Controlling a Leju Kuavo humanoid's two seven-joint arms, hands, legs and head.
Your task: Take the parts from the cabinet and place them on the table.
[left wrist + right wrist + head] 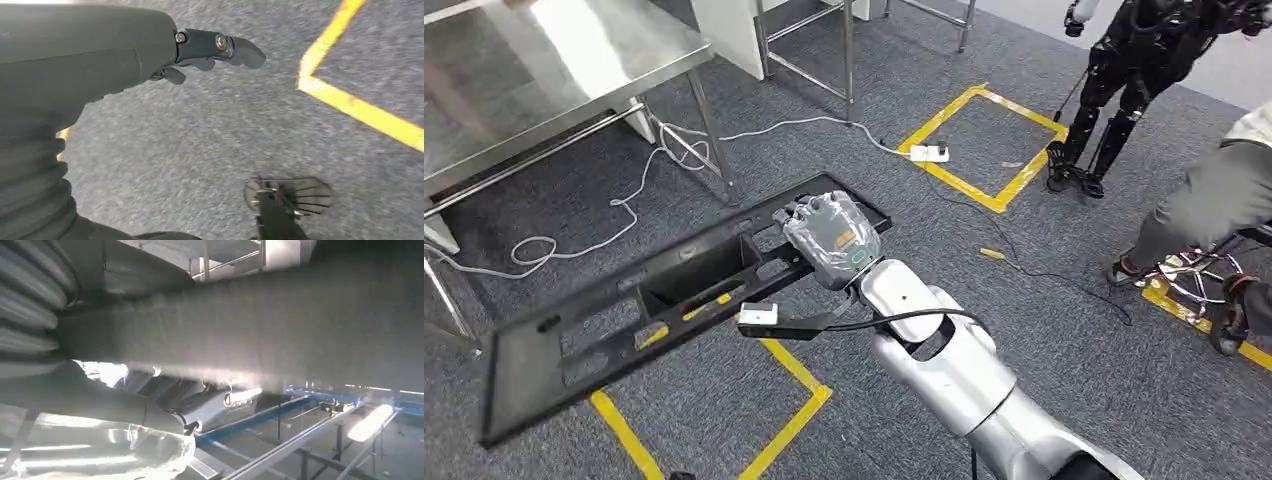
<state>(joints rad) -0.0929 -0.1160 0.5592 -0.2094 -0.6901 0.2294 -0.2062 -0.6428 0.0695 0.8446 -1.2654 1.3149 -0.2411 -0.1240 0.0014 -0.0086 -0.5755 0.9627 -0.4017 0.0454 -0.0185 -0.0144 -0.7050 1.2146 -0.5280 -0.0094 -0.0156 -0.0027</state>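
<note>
Right hand: the right hand (832,238) is clamped on the long black part (664,300). It grips the part at its right end, with the fingers (809,212) curled into the frame. In the right wrist view the grey thumb (100,400) lies under the wide dark strip of the part (280,330).

Part: it is a long, flat, black frame with open holes in it. It is up in the air over the floor, and it tilts, with the left end nearer and lower. The right hand is the one thing holding it.

Left hand: the left hand (200,55) hangs over the grey carpet. Its dark fingers (240,50) stick out straight with nothing in them, so they are apart.

Bench: a shiny metal bench (544,70) stands far on the left. The part is not on it; it is near the bench but well apart from it.

Floor: the grey carpet (1064,380) has yellow tape lines (794,400) on it. A white cable (624,215) runs from under the bench to a white plug strip (929,153).

Others: a black robot (1124,70) stands far on the right. A person's leg in grey trousers (1204,215) is at the right edge.
</note>
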